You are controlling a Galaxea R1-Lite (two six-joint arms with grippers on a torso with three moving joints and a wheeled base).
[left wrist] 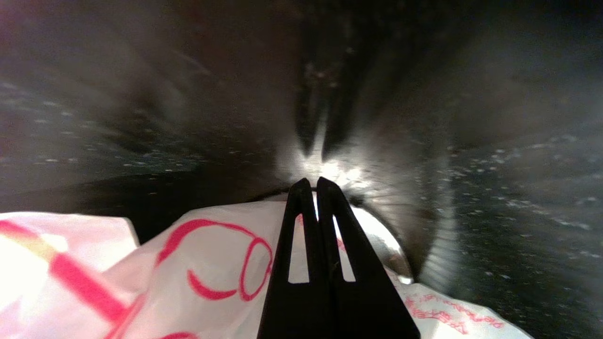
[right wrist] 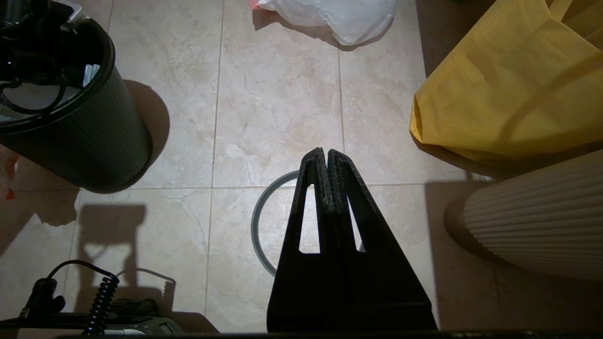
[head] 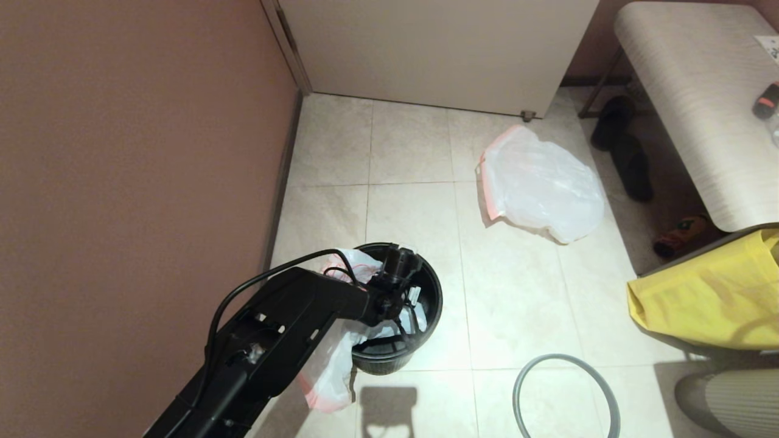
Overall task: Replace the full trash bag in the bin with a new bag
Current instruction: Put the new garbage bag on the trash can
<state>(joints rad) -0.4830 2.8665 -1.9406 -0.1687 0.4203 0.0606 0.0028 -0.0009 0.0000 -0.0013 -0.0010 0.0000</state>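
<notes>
Lining was the step in hand: your left arm reached down into the bin [head: 398, 307], and the left gripper [left wrist: 316, 184] stood deep inside it, fingers pressed together with only a fold of the new bag [left wrist: 198, 254] lying beside and under them, its red drawing plain; whether film was pinched between them, you could not tell. Part of that bag hung outside the bin, behind the hand. Well ahead of the hand and off to its right lay the full trash bag [head: 541, 182] on the tiles. The grey hoop [right wrist: 259, 221] lay under your right gripper [right wrist: 326, 151], which hung clenched and empty. Next, I judge, you needed to spread the film over the lip, then fit the hoop.
</notes>
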